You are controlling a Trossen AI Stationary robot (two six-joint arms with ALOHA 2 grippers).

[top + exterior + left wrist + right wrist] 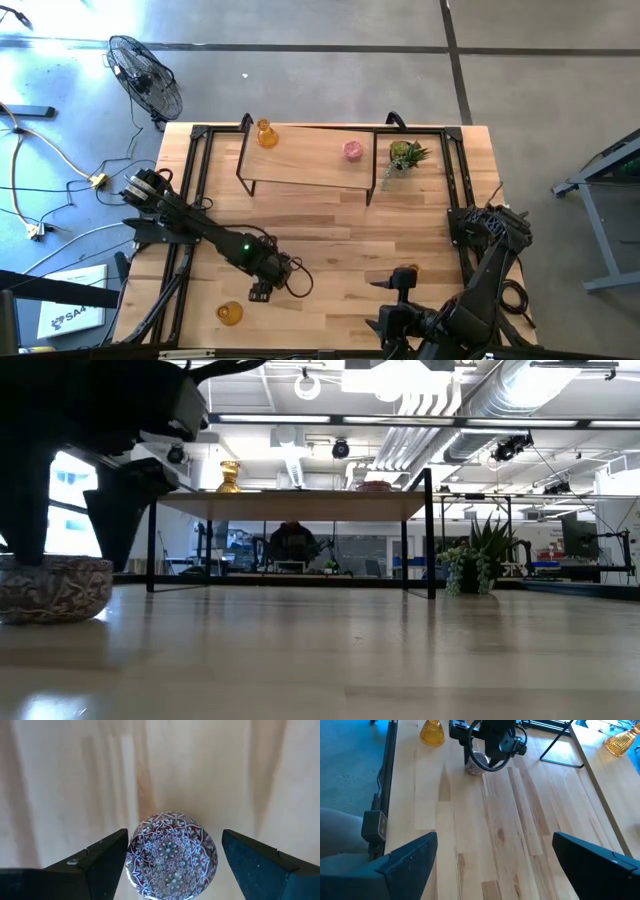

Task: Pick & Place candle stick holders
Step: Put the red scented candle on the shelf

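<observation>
my left tool [260,291] is low over the front-left part of the bench [330,215], pointing down. its two fingers [95,862] stand apart w/ a round patterned holder [172,854] between them; wrist view shows a gap on each side, so no contact, nothing gripped. the holder sits on the wood, top face w/ a fine white/red/teal lace pattern. low view shows it as a squat bowl-like piece [55,588] resting on the bench under the dark tool.

my right tool [403,283] is at the front-right of the bench, fingers [407,857] spread wide, nothing between them but bare wood. from its wrist view the left tool [492,742] shows farther off, above the patterned holder [476,764].

other holders:
- amber bottle-shaped holder [231,313] near front-left edge of the bench, upright, just beside the left tool but apart from it; also seen at [432,732].
- second amber holder [266,134] upright on the left end of the small raised shelf [300,165] at the back of the bench; in low view [229,477] it stands on the shelf top.
- pink holder [353,150] on the right part of the same shelf, well apart from the amber one.
- a small amber spot by the right tool in high view; can't tell what it is.

spiky green potted plant [405,156] stands just beside the shelf's right end, on the bench [478,555].
</observation>
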